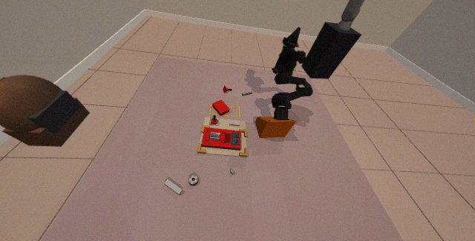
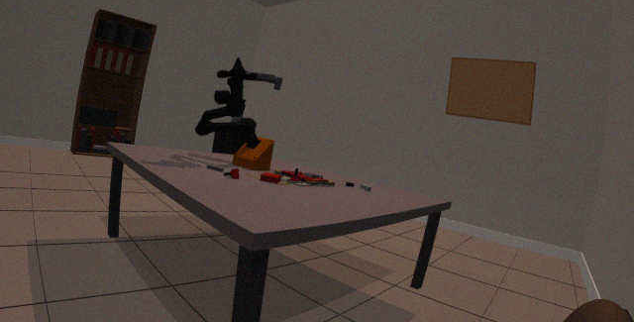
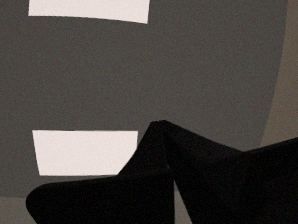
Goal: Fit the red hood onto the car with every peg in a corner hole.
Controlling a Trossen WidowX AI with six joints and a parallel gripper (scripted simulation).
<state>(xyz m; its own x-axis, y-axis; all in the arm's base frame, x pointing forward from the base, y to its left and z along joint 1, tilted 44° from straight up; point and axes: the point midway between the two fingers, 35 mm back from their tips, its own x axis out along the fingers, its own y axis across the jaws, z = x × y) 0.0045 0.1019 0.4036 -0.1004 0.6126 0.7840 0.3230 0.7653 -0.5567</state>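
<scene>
So in the top view the red hood (image 1: 221, 107) (image 2: 270, 177) is on the table (image 1: 141, 182) (image 2: 223, 203), long axis slanted against the chassis (image 1: 222, 139). A little black-and-red lever piece (image 1: 214, 121) sits between them, kinda in the way, with a red funnel-looking bit (image 1: 225, 89) (image 2: 234, 173) and a gray bar (image 1: 246, 93) (image 2: 215, 167) nearby. Exterior view: hood's way below the claw (image 1: 297, 30) (image 2: 238, 59) (image 3: 159, 121), well apart. Wrist view: claw's clenched on nothing, ceiling lights (image 3: 85, 152) behind it.
</scene>
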